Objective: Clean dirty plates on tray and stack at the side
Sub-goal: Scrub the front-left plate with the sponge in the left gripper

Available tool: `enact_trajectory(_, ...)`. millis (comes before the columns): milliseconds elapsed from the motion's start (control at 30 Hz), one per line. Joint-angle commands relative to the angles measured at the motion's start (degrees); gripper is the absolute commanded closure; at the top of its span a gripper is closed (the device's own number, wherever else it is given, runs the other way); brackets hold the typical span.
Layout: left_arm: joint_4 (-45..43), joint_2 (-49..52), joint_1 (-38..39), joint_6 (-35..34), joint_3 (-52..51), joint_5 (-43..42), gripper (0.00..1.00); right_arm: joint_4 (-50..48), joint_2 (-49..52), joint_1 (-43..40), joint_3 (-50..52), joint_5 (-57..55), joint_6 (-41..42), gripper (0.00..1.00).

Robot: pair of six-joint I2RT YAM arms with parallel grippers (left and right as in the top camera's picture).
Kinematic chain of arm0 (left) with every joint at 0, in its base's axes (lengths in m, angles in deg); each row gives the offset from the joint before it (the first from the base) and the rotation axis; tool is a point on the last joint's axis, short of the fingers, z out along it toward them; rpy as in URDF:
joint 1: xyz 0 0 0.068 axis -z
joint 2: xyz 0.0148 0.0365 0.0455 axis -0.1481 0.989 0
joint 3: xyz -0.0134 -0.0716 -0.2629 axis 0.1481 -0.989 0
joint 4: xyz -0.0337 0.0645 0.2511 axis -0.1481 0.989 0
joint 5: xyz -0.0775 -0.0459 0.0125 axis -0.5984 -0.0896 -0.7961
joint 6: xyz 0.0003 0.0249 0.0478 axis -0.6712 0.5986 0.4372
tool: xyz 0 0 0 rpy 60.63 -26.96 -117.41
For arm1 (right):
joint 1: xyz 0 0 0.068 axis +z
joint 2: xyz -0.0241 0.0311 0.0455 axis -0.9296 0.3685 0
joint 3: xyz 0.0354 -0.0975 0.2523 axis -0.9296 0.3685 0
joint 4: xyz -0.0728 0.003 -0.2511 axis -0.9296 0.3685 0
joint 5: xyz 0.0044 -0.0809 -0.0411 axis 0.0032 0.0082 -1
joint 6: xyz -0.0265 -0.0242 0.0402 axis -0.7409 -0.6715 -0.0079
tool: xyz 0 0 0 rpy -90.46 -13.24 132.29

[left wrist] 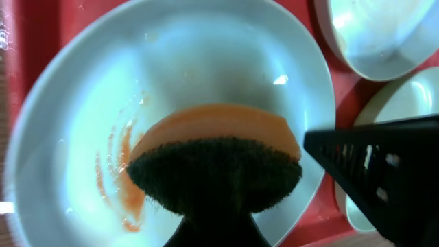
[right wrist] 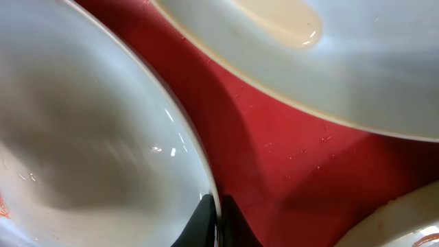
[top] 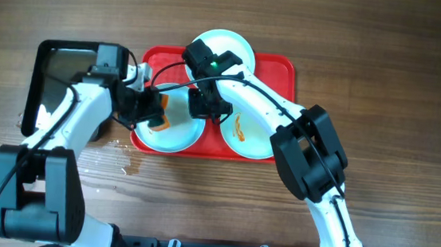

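Front-left plate (top: 173, 138) on the red tray (top: 285, 69), at the corner nearest the left arm. Streaked with an orange-red smear (left wrist: 123, 178) across its floor. Covered in the middle by an orange sponge (left wrist: 216, 130), dark scrub side up toward the wrist camera, clamped in the left gripper (top: 151, 111); touching the plate or just above it, cannot tell. Pinched at its rim by the right gripper (top: 206, 106), fingertips (right wrist: 206, 223) drawn narrow, almost meeting on the edge.

Just beside it, the front-right plate (top: 255, 142) with a sauce squiggle (top: 238, 129). Behind both, the far plate (top: 223, 48), overhanging the tray's far rim. Left of the tray, a shiny black pan (top: 65, 66), partly under the left arm. Water drops (top: 125, 163) on the wooden table (top: 388, 42) by the tray's near-left corner.

From overhead, both wrists crowded over the front-left plate, hiding its smear. Visible from the left wrist: that smear, plus one black finger of the right gripper at the rim. Visible from the right wrist: the strip of red tray between the plates.
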Motion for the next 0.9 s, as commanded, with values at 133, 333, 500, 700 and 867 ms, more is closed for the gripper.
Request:
enact_trajectory(133, -7.72, 0.33, 5.25, -3.87, -4.35, 0.57, 0.96, 0.26, 1.29, 0.42, 0.46, 2.43, 1.42, 0.96)
enact_trajectory(333, -10.54, 1.46, 7.19, -3.93, -5.84, 4.35, 0.96, 0.63, 1.29, 0.39, 0.46, 2.54, 1.38, 0.96)
enact_trajectory(500, -10.43, 5.44, 7.19, -3.93, -5.84, 10.60, 0.96, 0.76, 1.29, 0.39, 0.46, 2.51, 1.36, 0.96)
enact_trajectory(700, -7.61, 8.48, 7.19, -4.35, -5.84, 25.53, 0.96, 1.01, 1.29, 0.35, 0.46, 2.49, 1.22, 0.96)
enact_trajectory(867, -5.66, 8.26, 7.19, -9.70, -5.75, 39.65, 0.96, 1.46, 1.29, 0.28, 0.46, 1.84, 1.20, 0.96)
